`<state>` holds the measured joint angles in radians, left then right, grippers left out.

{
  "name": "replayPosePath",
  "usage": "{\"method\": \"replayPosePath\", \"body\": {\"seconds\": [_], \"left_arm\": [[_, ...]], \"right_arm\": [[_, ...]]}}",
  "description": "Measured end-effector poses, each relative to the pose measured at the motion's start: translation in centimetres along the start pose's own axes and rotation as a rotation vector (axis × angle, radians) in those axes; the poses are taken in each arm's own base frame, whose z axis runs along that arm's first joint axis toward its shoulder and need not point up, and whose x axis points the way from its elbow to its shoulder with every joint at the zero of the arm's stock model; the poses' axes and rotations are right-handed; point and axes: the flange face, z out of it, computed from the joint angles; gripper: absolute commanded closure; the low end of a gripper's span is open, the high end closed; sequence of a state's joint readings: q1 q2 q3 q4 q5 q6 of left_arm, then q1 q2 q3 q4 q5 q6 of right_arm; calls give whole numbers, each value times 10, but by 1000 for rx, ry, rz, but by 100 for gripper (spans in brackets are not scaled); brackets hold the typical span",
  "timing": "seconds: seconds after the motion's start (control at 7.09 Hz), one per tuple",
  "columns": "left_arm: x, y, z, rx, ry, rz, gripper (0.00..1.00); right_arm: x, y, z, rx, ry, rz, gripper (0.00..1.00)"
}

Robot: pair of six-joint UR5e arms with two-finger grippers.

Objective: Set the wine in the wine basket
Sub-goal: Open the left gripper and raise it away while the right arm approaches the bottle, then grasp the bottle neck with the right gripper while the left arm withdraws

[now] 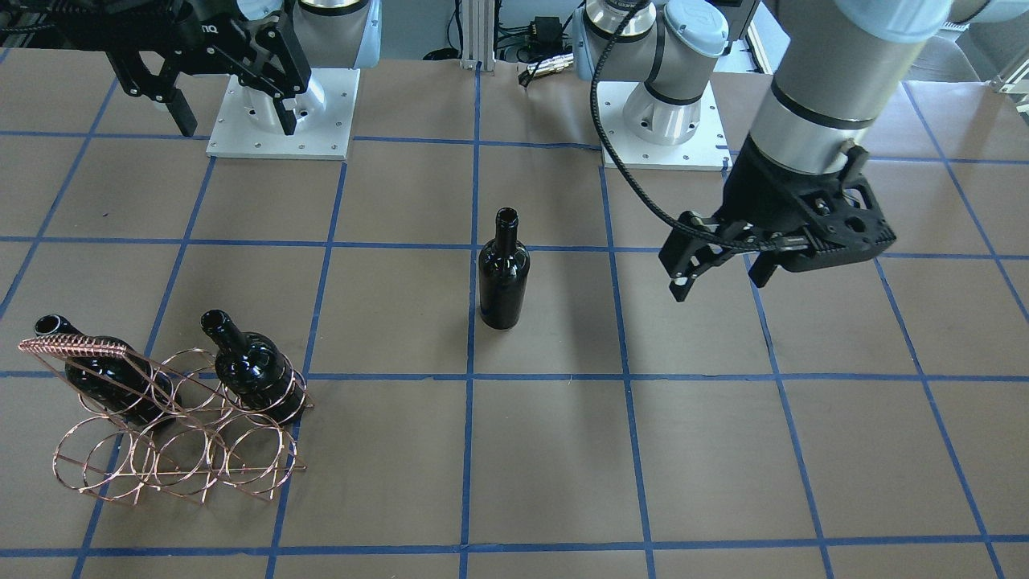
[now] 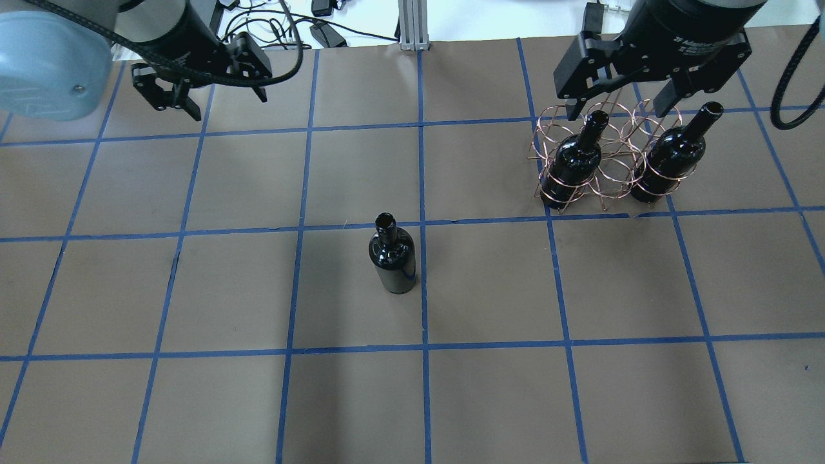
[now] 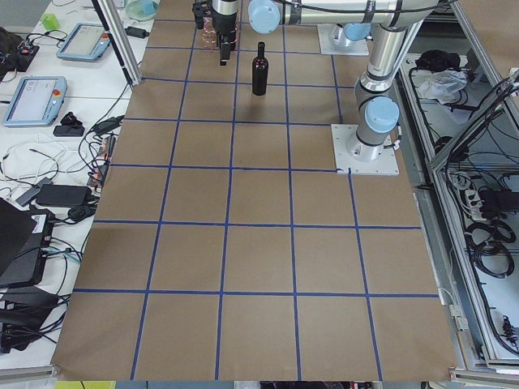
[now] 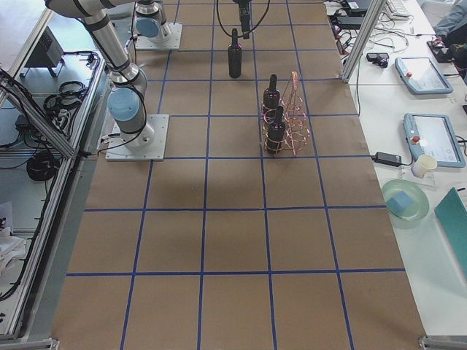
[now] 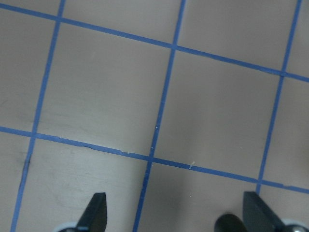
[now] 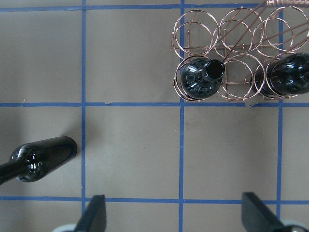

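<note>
A glossy black wine bottle [image 1: 504, 281] stands upright alone near the table's middle; it also shows in the overhead view [image 2: 393, 258] and, tilted by perspective, in the right wrist view [image 6: 41, 159]. The copper wire wine basket [image 1: 76, 347] [image 2: 611, 171] [image 6: 226, 83] holds two look-alike bottles [image 2: 577, 161] [image 2: 670, 158] in its end rings, with the ring between them bare. My right gripper [image 2: 617, 108] [image 1: 237, 121] is open and empty, high above the basket. My left gripper [image 1: 723, 277] [image 2: 225, 96] is open and empty, well to the side of the standing bottle.
Brown table paper with a blue tape grid [image 1: 470, 378]. The two arm bases [image 1: 281, 112] [image 1: 663, 121] stand at the robot's edge of the table. Tablets and cables lie on side benches [image 4: 430, 138] off the table.
</note>
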<state>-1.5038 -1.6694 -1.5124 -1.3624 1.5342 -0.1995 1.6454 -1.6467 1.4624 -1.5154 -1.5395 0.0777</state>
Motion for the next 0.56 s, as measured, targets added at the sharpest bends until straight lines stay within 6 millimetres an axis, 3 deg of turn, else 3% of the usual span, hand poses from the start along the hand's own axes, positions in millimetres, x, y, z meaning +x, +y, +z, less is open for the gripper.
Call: {"method": "replayPosePath", "body": {"seconds": [0.28, 0.56], "left_arm": [[-33, -6, -15, 13, -9, -24, 0], [-42, 2, -22, -14, -21, -34, 0]], "right_arm": [[-63, -7, 16, -25, 0, 84, 0], [-127, -3, 42, -31, 30, 143, 0]]}}
